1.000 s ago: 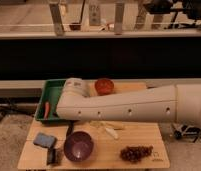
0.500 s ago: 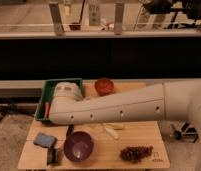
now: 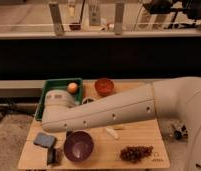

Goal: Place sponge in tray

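The sponge (image 3: 44, 140), a flat blue-grey block, lies free on the wooden table near its front left corner. The green tray (image 3: 45, 96) stands at the back left and holds a small orange ball (image 3: 72, 87). My white arm (image 3: 114, 114) reaches in from the right across the table's middle, and its rounded end (image 3: 57, 107) covers the tray's front part. The gripper is hidden behind that end of the arm, somewhere over the tray's front edge, above and behind the sponge. Nothing shows in its grasp.
A purple bowl (image 3: 78, 146) sits right of the sponge, with a dark brown block (image 3: 54, 156) at the front edge between them. A red bowl (image 3: 104, 86) stands right of the tray. Dark grapes (image 3: 136, 152) lie front right, and a pale small piece (image 3: 112, 132) lies mid-table.
The arm's rounded end has swung left and slightly toward the front, uncovering the ball in the tray. The sponge and the other objects have not moved.
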{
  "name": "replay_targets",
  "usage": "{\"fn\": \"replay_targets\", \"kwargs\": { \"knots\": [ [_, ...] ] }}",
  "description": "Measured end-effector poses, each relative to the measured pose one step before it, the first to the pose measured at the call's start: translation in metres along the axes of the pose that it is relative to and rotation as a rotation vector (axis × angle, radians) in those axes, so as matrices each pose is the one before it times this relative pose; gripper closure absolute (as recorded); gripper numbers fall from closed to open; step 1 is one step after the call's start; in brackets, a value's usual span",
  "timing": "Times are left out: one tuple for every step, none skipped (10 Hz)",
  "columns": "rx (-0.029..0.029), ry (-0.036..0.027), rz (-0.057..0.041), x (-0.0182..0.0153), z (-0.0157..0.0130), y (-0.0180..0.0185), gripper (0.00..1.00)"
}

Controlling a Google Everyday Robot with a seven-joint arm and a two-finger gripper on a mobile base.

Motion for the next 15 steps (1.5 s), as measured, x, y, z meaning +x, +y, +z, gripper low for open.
{"fn": "replay_targets", "kwargs": {
  "knots": [
    [0.01087,0.00754,-0.01992,-0.00986,-0.00145,-0.00198,0.20],
    [0.00948,0.00597,-0.00094,-0.00525,-0.00046,-0.00247,0.20],
    [0.00701,0.00819,0.00191,-0.00077,0.00062,0.00059,0.20],
    [0.00439,0.00152,-0.00418,-0.00108,0.00071,-0.00109,0.20],
    [0.00044,0.00292,-0.02141,0.00011,0.00201,-0.00420,0.20],
    [0.00112,0.00474,-0.01981,-0.00050,0.00133,-0.00544,0.23],
    [-0.00033,0.00744,-0.00174,0.00255,0.00114,-0.00185,0.26],
    [-0.00133,0.01374,-0.01148,0.00220,0.00237,-0.00404,0.24],
    [0.00333,0.00716,-0.01545,-0.00146,0.00050,-0.00431,0.20],
    [-0.00009,0.00131,-0.00779,-0.00077,0.00107,-0.00118,0.20],
    [0.00465,0.00142,-0.01805,-0.00523,0.00046,-0.00649,0.20],
    [0.00447,0.00464,-0.01143,-0.00332,0.00144,-0.00411,0.20],
    [0.00014,0.00739,-0.00486,0.00001,0.00243,-0.00212,0.20],
    [0.00085,0.00847,-0.00398,0.00120,0.00210,-0.00352,0.20],
    [0.00306,0.00281,-0.00893,-0.00070,-0.00001,-0.00322,0.20]
  ]
}}
